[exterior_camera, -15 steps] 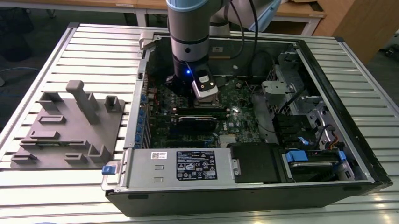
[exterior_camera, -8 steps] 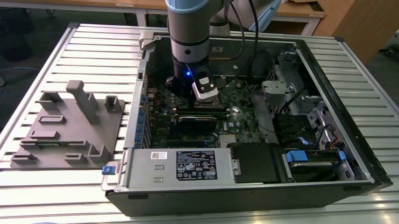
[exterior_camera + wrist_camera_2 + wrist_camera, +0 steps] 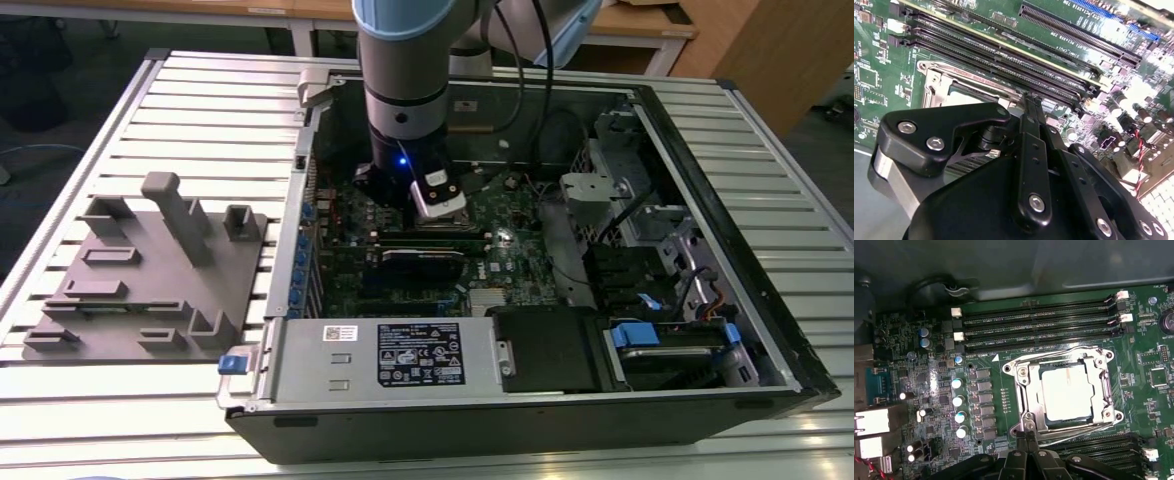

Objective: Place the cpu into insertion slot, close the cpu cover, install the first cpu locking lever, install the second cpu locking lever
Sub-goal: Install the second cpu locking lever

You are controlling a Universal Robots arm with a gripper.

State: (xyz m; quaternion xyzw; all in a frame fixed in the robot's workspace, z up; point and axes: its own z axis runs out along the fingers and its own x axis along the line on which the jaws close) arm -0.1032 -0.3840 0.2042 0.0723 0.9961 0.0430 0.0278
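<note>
One grey robot arm (image 3: pixel 404 90) reaches down into the open black computer case (image 3: pixel 534 400) that lies on the ribbed metal surface (image 3: pixel 80 150), and its black gripper (image 3: pixel 1029 437) hangs low over the green motherboard (image 3: pixel 929 390), right at the edge of the socket. The pale silver-grey square cpu (image 3: pixel 1064 394) sits flat inside the insertion slot (image 3: pixel 1040 371), whose dark rim peeks out around the chip. Over it lies the cpu cover (image 3: pixel 1104 390), a shiny metal frame with a cut-out centre, down flat around the chip's edges, with thin wire levers running along its sides. The fingers (image 3: pixel 1025 431) are drawn narrow, tips together and gripping nothing, their point just touching or just above the frame's near edge; which of the two, I cannot tell. In the second wrist view the black gripper linkage looms large with the socket frame (image 3: pixel 936 80) beyond it, beside the long black memory slots (image 3: pixel 1004 55). On the exterior view's left, a grey moulded fixture tray (image 3: pixel 147 270) rests on the surface, right beside the case.
</note>
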